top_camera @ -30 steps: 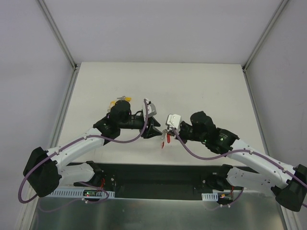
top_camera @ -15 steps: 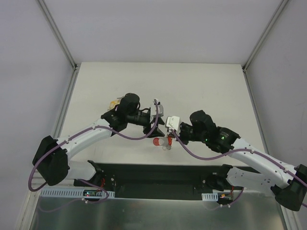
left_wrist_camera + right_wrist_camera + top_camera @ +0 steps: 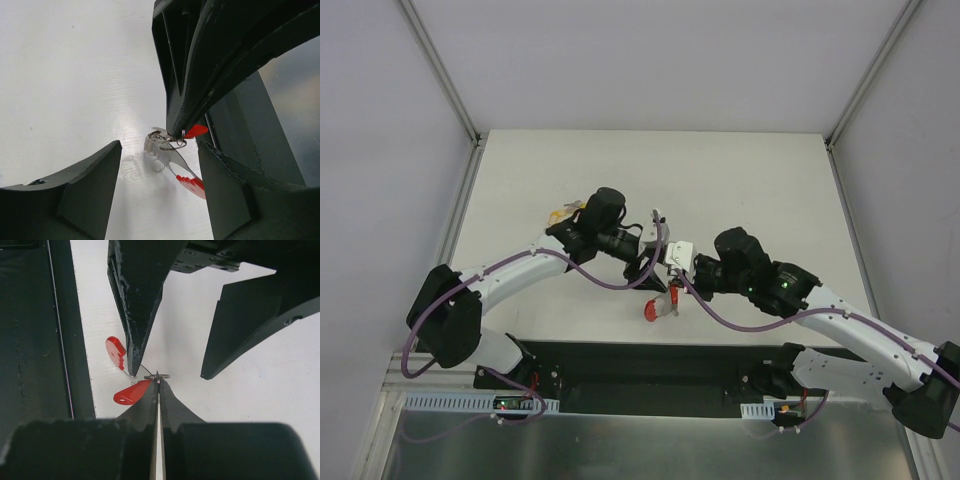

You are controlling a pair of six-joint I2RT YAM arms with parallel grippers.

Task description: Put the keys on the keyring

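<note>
My right gripper (image 3: pixel 158 382) is shut on the keyring (image 3: pixel 159 375), pinching its thin wire loop at the very tips. A red teardrop tag (image 3: pixel 132 392) and a silvery piece with a red ribbed end (image 3: pixel 189 182) hang from it well above the table; from above the bundle (image 3: pixel 658 308) shows as red. My left gripper (image 3: pixel 159 149) is open, and its fingers (image 3: pixel 133 330) stand on either side of the held loop, one tip close against the hanging wire. A yellow-headed key (image 3: pixel 559 214) lies behind the left arm, partly hidden.
The white table (image 3: pixel 740 180) spreads out behind both grippers, bounded by metal frame rails. A black base strip (image 3: pixel 650 365) runs along the near edge just below the hanging keyring. The two arms meet closely at the table's near middle.
The left arm swung right, away from the yellow key, up to the right gripper, and its jaws opened wider. The keyring bundle sank slightly toward the near edge. The right gripper stayed shut.
</note>
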